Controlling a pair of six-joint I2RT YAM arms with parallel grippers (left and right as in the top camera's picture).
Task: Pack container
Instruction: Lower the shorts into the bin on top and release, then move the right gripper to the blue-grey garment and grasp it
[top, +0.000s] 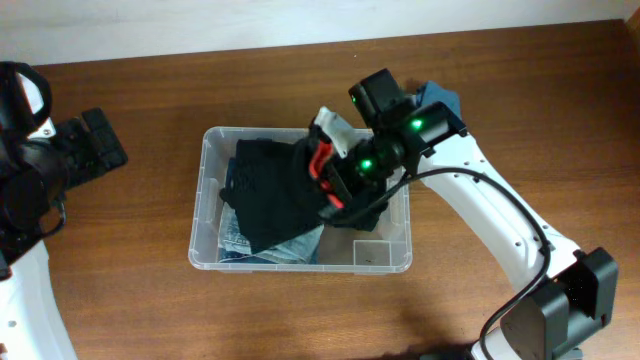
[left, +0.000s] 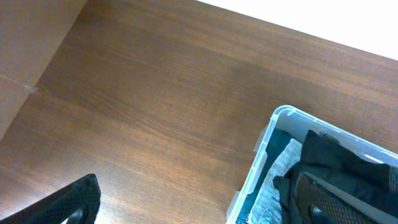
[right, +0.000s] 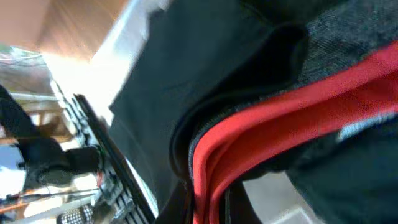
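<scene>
The clear plastic container (top: 204, 190) sits mid-table, holding dark clothing (top: 265, 190) over blue-white patterned fabric (top: 235, 238). My right gripper (top: 333, 188) is over the container's right half, shut on a dark garment with red trim (right: 249, 143) that hangs into the bin. My left gripper (left: 186, 214) is open and empty, back at the far left; the container's corner (left: 283, 115) shows at the right of its view.
A blue object (top: 440, 100) lies behind the right arm at the table's far side. Brown wooden tabletop (top: 130, 300) surrounds the container. A clear rectangle with a pale outline shows on the container's bottom, at its right front.
</scene>
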